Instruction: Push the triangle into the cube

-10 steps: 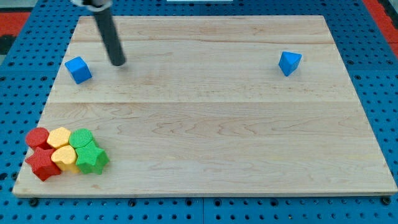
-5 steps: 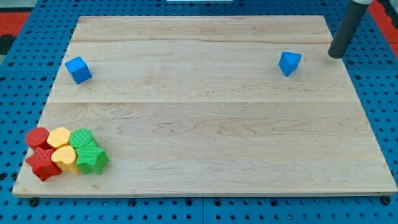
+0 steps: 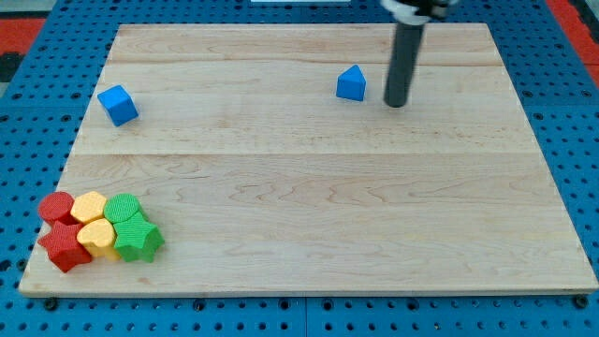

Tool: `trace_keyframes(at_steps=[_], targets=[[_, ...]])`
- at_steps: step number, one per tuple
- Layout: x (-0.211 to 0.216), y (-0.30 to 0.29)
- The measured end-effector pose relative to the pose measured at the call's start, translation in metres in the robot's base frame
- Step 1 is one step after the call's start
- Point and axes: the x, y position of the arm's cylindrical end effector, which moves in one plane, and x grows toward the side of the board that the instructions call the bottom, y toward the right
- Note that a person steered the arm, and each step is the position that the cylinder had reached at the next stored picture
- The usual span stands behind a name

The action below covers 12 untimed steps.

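A blue triangle block [image 3: 351, 83] lies on the wooden board near the view's top, right of centre. A blue cube [image 3: 118, 104] sits far off at the view's left, near the board's left edge. My tip [image 3: 396, 101] stands on the board just to the right of the blue triangle, a small gap apart from it. The dark rod rises from the tip toward the view's top.
A tight cluster sits at the view's bottom left: a red cylinder [image 3: 56, 208], a red star-shaped block [image 3: 63, 245], two yellow blocks [image 3: 91, 206] [image 3: 96, 238], a green cylinder [image 3: 123, 208] and a green star-shaped block [image 3: 138, 238]. The wooden board [image 3: 309, 215] lies on a blue pegboard.
The blue triangle has slid left by a good distance and turned. My tip moved from the board's right edge leftward to just right of the triangle.
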Motion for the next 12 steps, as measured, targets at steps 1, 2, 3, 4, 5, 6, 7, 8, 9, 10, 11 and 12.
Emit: trace_keyframes(at_steps=[1,2,3,4,5,6,7,8,9,10,11,12], targets=[[-0.022,0.014],[-0.032,-0.046],[-0.016,-0.163],[0.006,-0.247],[0.008,-0.215],[0.002,-0.145],[-0.028,-0.142],[-0.048,-0.197],[-0.03,-0.272],[0.013,-0.305],[0.02,-0.303],[0.022,-0.255]])
